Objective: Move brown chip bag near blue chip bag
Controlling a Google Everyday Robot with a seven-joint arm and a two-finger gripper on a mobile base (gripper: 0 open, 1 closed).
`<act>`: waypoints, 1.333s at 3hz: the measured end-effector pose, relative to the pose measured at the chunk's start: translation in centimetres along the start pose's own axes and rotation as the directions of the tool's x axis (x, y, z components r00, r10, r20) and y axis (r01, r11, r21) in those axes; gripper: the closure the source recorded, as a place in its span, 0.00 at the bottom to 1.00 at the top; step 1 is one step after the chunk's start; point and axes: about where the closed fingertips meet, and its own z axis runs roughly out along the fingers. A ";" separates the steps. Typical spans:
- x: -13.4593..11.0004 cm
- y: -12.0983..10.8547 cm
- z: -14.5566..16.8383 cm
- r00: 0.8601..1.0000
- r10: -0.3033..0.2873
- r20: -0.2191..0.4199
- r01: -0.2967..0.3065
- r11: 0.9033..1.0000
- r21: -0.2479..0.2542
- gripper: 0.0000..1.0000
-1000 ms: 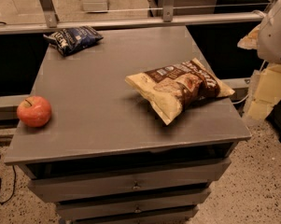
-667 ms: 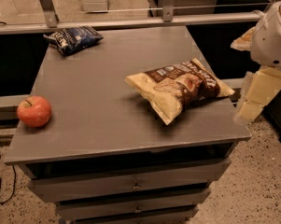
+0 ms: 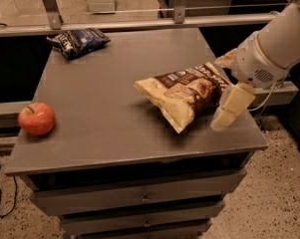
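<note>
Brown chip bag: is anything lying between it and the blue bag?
Nothing visible. Only bare table lies between the brown chip bag and the blue chip bag at the far-left corner. The apple sits off at the left edge, and the gripper is beside the brown bag's right end.

Grey drawer table (image 3: 104, 108): small dark navy crinkly chip bag (image 3: 79, 40) at back-left corner, round red apple (image 3: 36, 118) at front-left edge, large tan-and-brown crinkly chip bag (image 3: 184, 93) right of centre. White two-finger gripper (image 3: 220, 91) at its right end, fingers spread.
</note>
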 end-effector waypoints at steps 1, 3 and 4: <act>-1.0 -0.9 3.5 0.996 0.008 0.091 -0.007 1.000 -0.015 0.00; -0.7 -3.3 7.8 0.990 -0.006 0.137 -0.005 0.997 0.080 0.40; -0.4 -4.0 7.5 0.989 -0.032 0.141 0.012 0.990 0.139 0.64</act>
